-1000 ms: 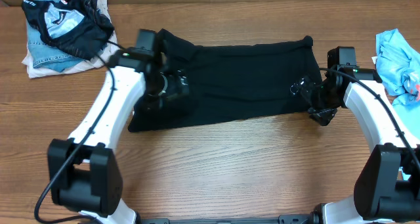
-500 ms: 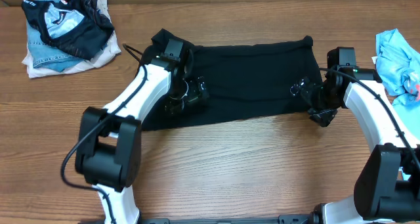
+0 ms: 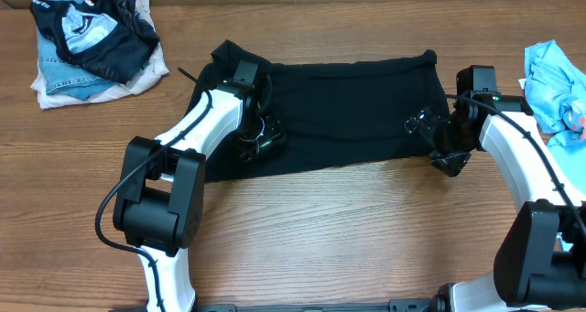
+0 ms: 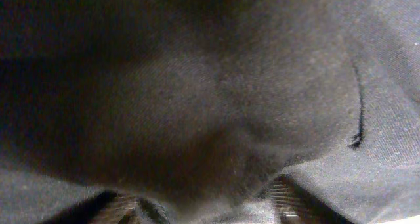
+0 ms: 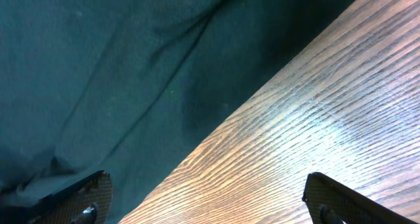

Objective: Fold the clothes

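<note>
The shirt point(image 3: 348, 111) lies flat. On its left part the left gripper point(image 3: 261, 140) has cloth between its jaws; pinching or not, I cannot tell. At its right edge the right gripper point(image 3: 432, 138) stands spread. Better to grip both ends before lifting.

T-shirt point(image 3: 348, 111) is spread across the middle of the table point(image 3: 320, 230), running left to right; a pile of garments point(image 3: 92, 42) sits in the far left corner, well apart from it; one crumpled garment point(image 3: 554, 88) lies at the right edge; left gripper point(image 3: 261, 138) is down on the shirt's left part; right gripper point(image 3: 430, 134) is at its right end, over the near hem.
</note>
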Robot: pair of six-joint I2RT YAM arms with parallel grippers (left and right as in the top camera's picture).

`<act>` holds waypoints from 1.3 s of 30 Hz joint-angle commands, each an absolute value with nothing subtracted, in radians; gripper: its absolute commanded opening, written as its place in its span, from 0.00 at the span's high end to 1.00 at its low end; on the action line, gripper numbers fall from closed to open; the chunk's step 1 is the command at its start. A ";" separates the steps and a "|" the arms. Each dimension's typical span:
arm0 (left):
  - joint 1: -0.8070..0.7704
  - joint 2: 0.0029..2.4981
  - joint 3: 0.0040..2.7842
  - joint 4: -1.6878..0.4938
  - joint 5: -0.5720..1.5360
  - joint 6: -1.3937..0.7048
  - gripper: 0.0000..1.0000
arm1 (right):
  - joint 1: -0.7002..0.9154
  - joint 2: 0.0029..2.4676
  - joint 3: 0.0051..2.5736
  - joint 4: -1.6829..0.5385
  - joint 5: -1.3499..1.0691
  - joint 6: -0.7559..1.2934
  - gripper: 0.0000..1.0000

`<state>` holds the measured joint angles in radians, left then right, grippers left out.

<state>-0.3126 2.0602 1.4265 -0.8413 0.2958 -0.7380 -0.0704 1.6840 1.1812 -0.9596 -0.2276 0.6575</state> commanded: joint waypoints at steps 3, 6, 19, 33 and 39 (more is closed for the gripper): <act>-0.313 2.064 1.457 -0.859 0.260 -0.748 0.62 | -0.073 1.651 1.198 -0.954 -0.210 0.654 0.02; -0.313 2.064 1.483 -0.879 0.226 -0.748 0.84 | -0.073 1.651 1.198 -0.950 -0.210 0.654 0.02; -0.313 2.071 1.612 -0.684 0.015 -0.697 0.96 | -0.073 1.652 1.197 -0.920 -0.184 0.655 0.02; -0.312 2.106 1.615 -0.709 -0.087 -0.538 0.00 | -0.073 1.652 1.197 -0.822 -0.132 0.654 0.02; -0.314 2.077 1.616 -0.820 -0.084 -0.538 0.00 | -0.073 1.669 1.197 -0.738 -0.027 0.657 0.02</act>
